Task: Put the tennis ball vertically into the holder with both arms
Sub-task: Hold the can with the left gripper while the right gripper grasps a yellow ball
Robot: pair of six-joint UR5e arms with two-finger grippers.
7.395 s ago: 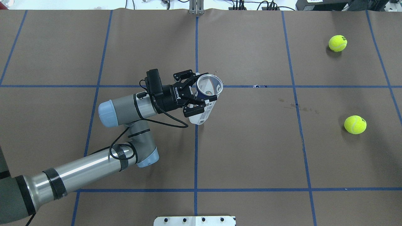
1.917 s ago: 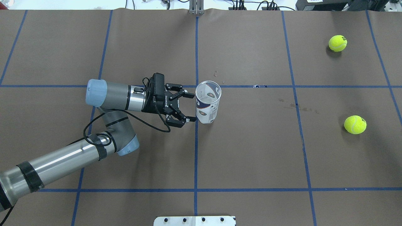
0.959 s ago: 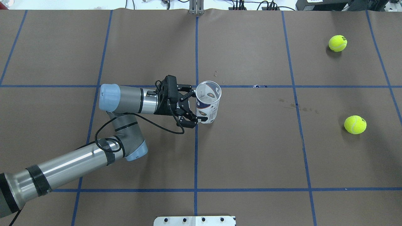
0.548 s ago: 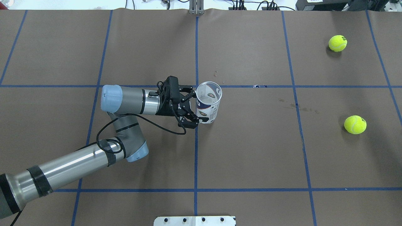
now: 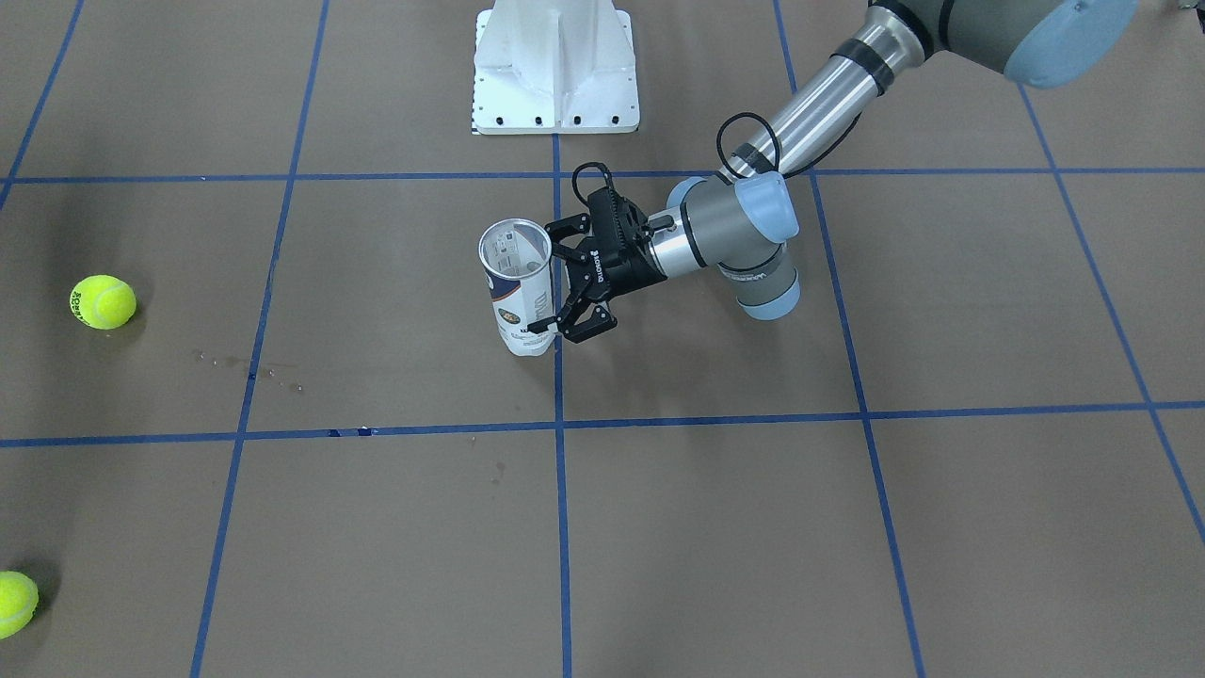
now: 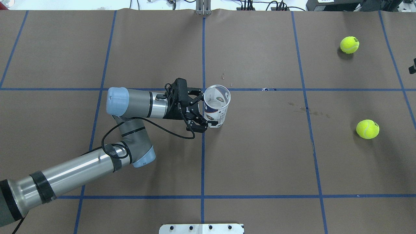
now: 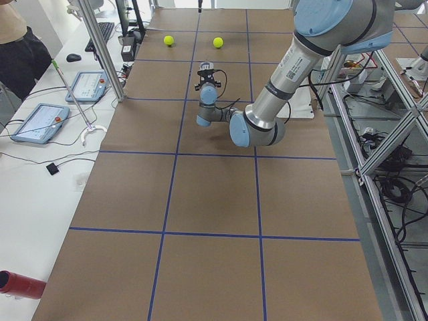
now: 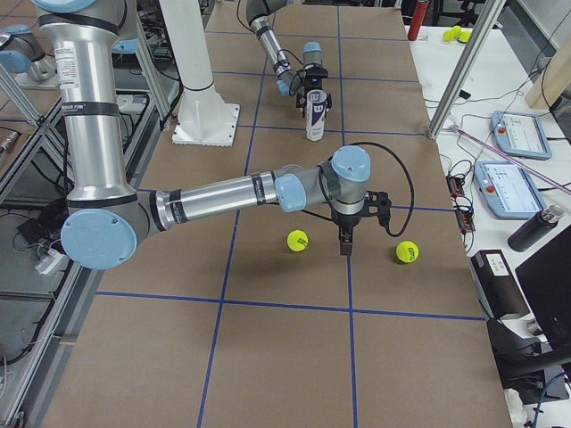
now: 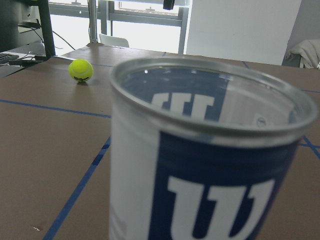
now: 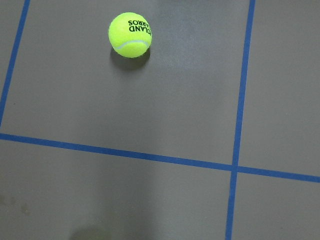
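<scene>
left gripper (image 6: 205,109) edged in, jaws spread astride the tennis-ball can (image 6: 216,113). right gripper (image 8: 344,242) hangs between two tennis balls (image 8: 297,240) (image 8: 407,252); it's empty, but i can't tell whether it's open or closed.

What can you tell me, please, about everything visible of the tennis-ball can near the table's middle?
The holder is a clear plastic cylinder with a metal-looking rim and a navy-and-white label bearing a white W. It stands upright on the brown table, open mouth up, with no ball showing inside, beside a blue tape line. The left gripper reaches in sideways, its fingers either side of the lower body; whether they press it cannot be told.
</scene>
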